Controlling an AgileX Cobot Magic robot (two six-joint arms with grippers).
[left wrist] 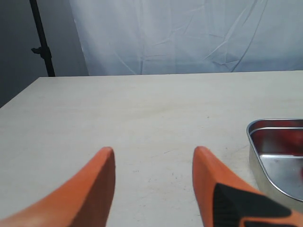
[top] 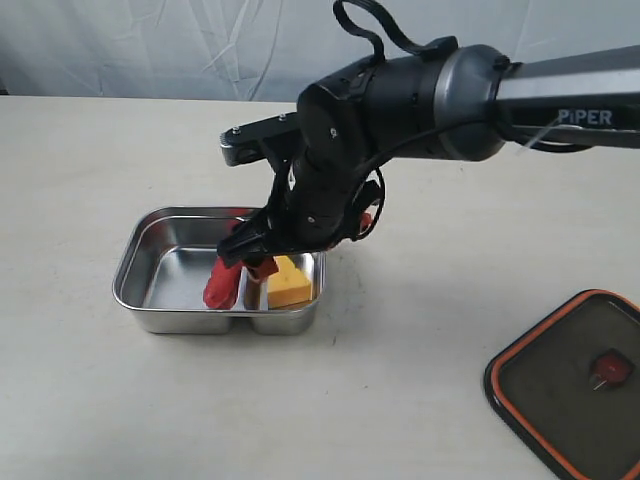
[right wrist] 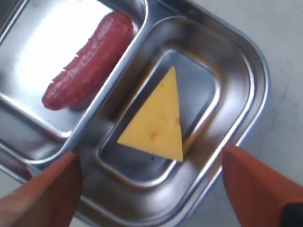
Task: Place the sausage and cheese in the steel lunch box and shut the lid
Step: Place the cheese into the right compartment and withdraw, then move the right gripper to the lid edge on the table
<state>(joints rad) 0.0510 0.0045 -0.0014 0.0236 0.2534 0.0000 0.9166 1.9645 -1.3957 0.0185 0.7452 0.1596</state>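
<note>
The steel lunch box [top: 172,272] stands left of centre on the table. In the right wrist view the red sausage [right wrist: 90,59] lies in its large compartment and the yellow cheese [right wrist: 158,120] lies flat in the small one. My right gripper [right wrist: 149,154] hangs just over the small compartment, open, with the cheese lying free below its fingers. In the exterior view the gripper [top: 243,275] dips into the box beside the cheese [top: 290,285] and partly hides the sausage. The dark lid [top: 565,390] lies on the table at the front right. My left gripper [left wrist: 154,156] is open over bare table.
The right arm [top: 420,95] stretches from the right edge across the middle above the table. A white cloth backdrop hangs behind the table. The left wrist view shows the box's corner [left wrist: 255,142] off to one side of the fingers.
</note>
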